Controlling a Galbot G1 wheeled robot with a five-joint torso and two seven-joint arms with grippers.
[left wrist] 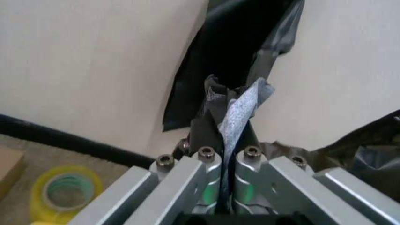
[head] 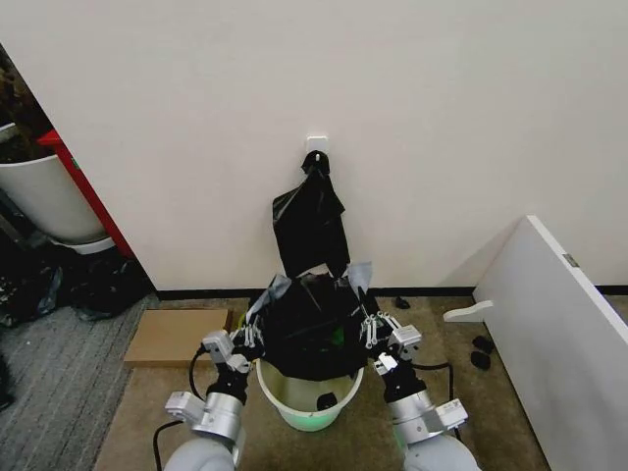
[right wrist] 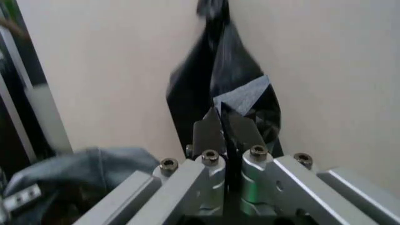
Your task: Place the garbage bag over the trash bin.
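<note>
Even indoor light, soft shadows, wrist views blurry

Garbage bag point(head: 312, 329) over trash bin point(head: 294, 397), bag bundle point(head: 309, 221) behind.

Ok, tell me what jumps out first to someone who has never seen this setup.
The black garbage bag stands out: it is stretched open just above the cream trash bin, near the wall. The left hand and right hand each pinch an edge of it, one on each side. Behind, a bundle of black bags hangs from a white hook on the wall.
</note>
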